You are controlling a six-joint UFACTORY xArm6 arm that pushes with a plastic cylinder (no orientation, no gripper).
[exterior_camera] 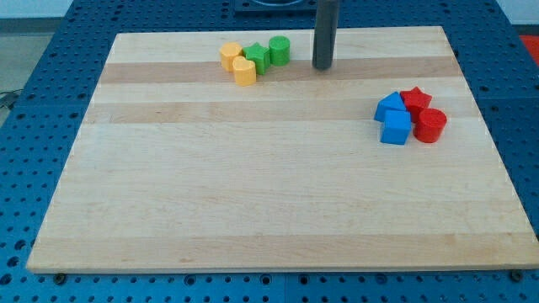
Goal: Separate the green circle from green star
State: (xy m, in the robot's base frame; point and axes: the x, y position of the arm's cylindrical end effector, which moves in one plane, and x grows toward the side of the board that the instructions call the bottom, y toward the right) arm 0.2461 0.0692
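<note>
The green circle (280,50) stands near the view's top, touching the green star (258,57) on its left. My tip (323,66) rests on the board a short way to the right of the green circle, apart from it. The rod rises straight up out of the view's top.
Two yellow blocks (231,55) (244,71) sit against the green star's left side. At the view's right is a cluster: a red star (414,100), a red cylinder (430,124), and two blue blocks (389,107) (396,128). The wooden board (253,194) lies on a blue perforated table.
</note>
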